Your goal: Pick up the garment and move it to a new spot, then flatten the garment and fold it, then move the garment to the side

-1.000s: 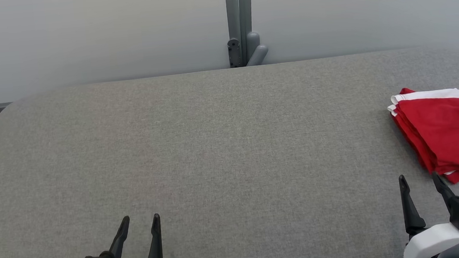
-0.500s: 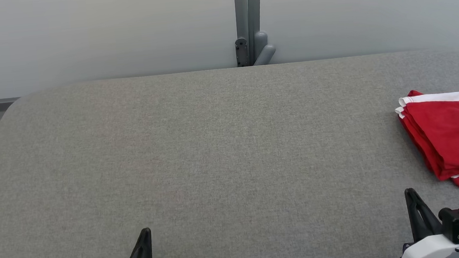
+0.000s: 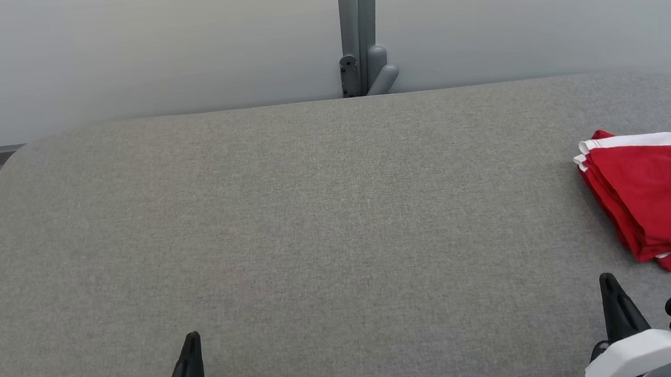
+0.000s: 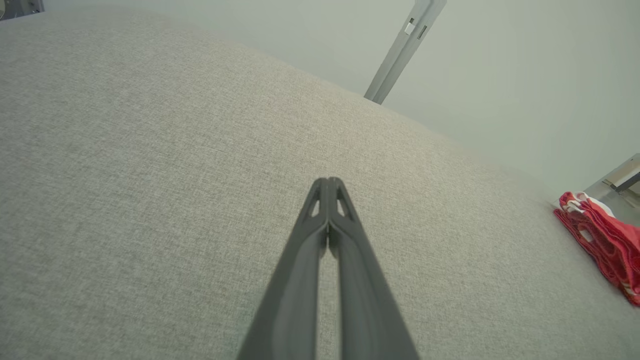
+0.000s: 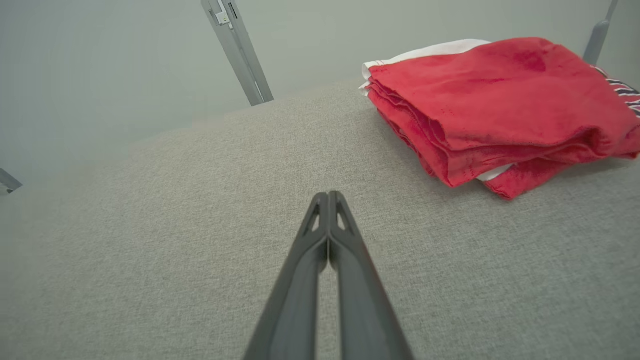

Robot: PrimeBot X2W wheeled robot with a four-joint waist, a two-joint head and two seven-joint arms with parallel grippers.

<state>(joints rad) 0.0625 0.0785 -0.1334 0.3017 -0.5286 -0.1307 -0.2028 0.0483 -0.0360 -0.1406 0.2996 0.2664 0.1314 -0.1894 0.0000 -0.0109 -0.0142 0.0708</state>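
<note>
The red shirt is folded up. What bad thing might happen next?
The folded red shirt lies near the right end of the grey table, so a nudge might push it off. The right hand, shut, sits close beside it and might snag its loose front layers if it swings that way.

The red cloth garment lies folded into a flat, layered stack at the far right of the grey fabric-covered desk. A white band runs along its far edge, its stacked folds face left, and a bit of dark-and-white print shows on top.
</note>
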